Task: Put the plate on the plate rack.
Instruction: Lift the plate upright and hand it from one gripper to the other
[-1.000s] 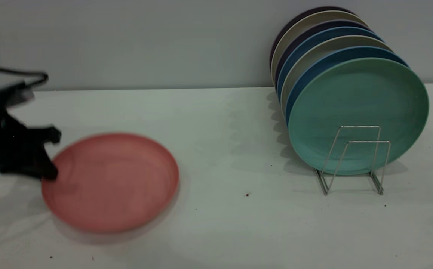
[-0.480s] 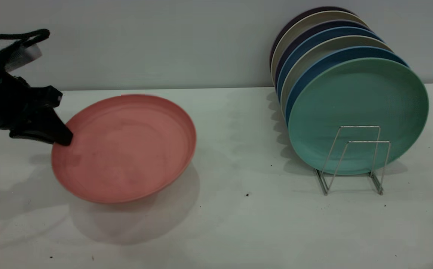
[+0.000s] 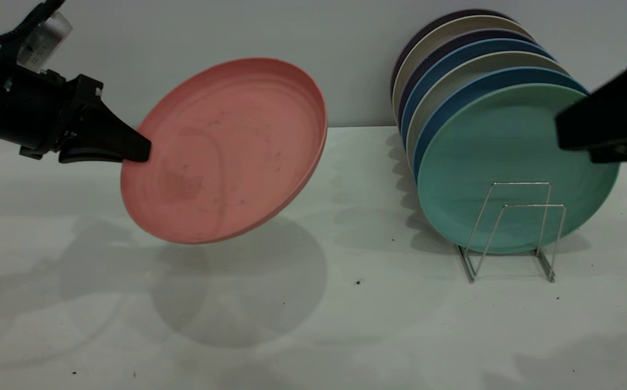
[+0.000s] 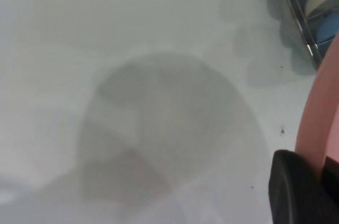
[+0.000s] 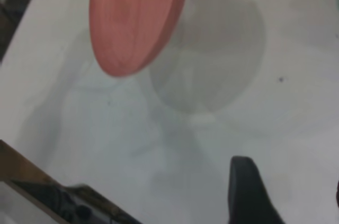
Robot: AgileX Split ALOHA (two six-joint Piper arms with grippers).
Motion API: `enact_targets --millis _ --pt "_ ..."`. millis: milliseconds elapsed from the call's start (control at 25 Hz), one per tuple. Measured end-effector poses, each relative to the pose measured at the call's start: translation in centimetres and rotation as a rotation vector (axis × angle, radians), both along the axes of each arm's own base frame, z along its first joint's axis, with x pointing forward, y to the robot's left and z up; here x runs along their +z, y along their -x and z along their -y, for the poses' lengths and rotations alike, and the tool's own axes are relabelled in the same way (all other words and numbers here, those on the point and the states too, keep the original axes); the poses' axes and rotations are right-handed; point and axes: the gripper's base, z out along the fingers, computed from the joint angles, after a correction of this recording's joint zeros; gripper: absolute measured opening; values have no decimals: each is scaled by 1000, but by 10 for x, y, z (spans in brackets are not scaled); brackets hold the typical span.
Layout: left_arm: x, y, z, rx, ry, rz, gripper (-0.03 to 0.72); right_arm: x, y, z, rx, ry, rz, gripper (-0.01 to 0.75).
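The salmon-pink plate (image 3: 227, 151) hangs tilted above the table, its face towards the exterior camera. My left gripper (image 3: 140, 151) is shut on its left rim; the left wrist view shows the pink rim (image 4: 320, 123) pinched between the black fingers (image 4: 296, 187). The wire plate rack (image 3: 514, 227) stands at the right, holding several upright plates, a teal-green one (image 3: 508, 151) foremost. My right gripper (image 3: 568, 132) reaches in from the right edge, in front of the teal plate's upper right; it is open and holds nothing. In the right wrist view the plate (image 5: 135, 17) is close, at the upper left.
Two front loops of the rack (image 3: 530, 216) stand free before the teal plate. A grey wall runs behind the white table (image 3: 346, 314). A dark speck (image 3: 358, 282) lies mid-table. The plate's shadow falls on the tabletop under it.
The left gripper has lifted the pink plate off the table, up and to the right, tilting it more upright. The right gripper has come into view from the right.
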Motion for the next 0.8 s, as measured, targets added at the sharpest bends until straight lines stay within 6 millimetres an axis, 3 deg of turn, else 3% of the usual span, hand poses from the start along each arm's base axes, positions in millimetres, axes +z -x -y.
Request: enact_targets --millis 360,640,800 --pt "-3 4 51 -101 -57 19 14 -16 -49 -5 38 -36 -53 417" --pt "6 2 95 -154 -54 67 14 -36 -59 -8 57 -67 -97 417" --pt "12 3 118 -191 -47 87 14 -37 -60 -9 60 -79 -98 417"
